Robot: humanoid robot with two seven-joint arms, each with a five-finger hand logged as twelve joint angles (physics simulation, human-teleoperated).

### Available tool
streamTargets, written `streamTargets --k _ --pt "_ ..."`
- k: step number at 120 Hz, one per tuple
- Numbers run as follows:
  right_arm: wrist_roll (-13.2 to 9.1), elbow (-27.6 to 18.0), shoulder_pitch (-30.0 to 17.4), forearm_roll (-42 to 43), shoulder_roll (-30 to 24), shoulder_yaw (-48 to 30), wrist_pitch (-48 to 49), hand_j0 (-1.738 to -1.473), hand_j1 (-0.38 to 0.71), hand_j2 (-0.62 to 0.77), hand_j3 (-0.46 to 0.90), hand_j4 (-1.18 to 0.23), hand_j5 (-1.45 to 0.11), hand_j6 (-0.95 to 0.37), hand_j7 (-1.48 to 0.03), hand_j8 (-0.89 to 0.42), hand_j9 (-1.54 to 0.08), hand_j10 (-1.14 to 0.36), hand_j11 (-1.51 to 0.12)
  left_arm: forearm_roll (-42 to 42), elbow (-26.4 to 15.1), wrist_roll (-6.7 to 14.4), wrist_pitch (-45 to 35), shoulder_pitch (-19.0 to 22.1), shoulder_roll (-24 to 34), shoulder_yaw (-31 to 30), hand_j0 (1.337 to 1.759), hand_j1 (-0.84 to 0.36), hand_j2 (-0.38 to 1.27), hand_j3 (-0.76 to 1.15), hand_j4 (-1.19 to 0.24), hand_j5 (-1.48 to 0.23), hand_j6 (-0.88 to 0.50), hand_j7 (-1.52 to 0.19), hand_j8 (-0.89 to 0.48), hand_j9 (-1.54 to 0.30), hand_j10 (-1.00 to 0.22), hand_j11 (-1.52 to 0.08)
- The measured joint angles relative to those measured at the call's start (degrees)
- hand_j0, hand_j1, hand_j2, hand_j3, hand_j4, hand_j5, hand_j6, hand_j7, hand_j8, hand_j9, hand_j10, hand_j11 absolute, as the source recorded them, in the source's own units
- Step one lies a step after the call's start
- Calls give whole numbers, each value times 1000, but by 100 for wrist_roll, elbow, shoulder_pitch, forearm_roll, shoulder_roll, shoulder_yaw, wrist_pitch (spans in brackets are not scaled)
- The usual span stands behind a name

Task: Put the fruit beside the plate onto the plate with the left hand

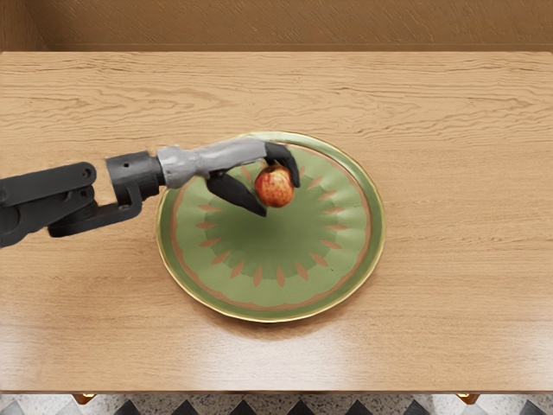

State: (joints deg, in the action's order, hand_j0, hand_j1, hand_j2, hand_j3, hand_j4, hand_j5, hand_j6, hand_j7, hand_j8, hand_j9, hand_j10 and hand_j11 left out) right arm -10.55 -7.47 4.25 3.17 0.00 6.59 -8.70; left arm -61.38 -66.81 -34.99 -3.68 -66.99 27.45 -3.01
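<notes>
While left robot hand [248,173] grips one apple [274,187], one plate [346,259] beneath.

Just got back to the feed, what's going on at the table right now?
The left hand, reaching in from the left edge, has its fingers and thumb closed around a red apple. The apple is over the upper middle of the green plate, which sits on the wooden table. This view does not show whether the apple touches the plate or hangs just above it. The hand has not let go yet. The right arm is out of view.
</notes>
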Motion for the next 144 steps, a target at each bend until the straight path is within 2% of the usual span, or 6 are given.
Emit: streamTargets --k 27,44,71,83,106,144 --pt "0 0 -2 0 0 0 0 -1658 -349 0 0 -1 0 -1 0 -1 0 0 0 813 124 -1 -14 133 -36 55 1657 150 74 0 -172 -273 -125 -273 -143 -265 -198 -265" --pt "0 1 -3 0 0 0 0 -1658 -349 0 0 -1 0 -1 0 -1 0 0 0 1419 144 -1 -25 1086 88 854 1658 240 41 0 -96 -148 -73 -148 -82 -144 -109 -144" --pt "0 -4 -3 0 0 0 0 -1658 -349 0 0 -1 0 -1 0 -1 0 0 0 2007 156 -1 -27 1678 587 2008 1658 300 18 0 -45 -65 -38 -65 -40 -63 -49 -63" --pt "0 -15 -3 0 0 0 0 -1658 -349 0 0 -1 0 -1 0 -1 0 0 0 2229 155 -1 -27 2395 669 2420 1658 312 14 0 -34 -49 -30 -48 -32 -48 -37 -48" --pt "0 -25 1 0 0 0 6 -1658 -349 0 0 -1 0 -1 0 -1 0 0 0 2347 122 -1 -33 3102 855 3121 1658 323 10 0 -24 -33 -23 -33 -23 -33 -25 -33" --pt "0 -37 12 -1 0 -2 8 -1658 -349 0 0 0 0 -1 0 0 0 0 0 2518 404 -1 -36 3503 852 3465 1658 329 8 0 -19 -25 -19 -25 -19 -25 -19 -25"
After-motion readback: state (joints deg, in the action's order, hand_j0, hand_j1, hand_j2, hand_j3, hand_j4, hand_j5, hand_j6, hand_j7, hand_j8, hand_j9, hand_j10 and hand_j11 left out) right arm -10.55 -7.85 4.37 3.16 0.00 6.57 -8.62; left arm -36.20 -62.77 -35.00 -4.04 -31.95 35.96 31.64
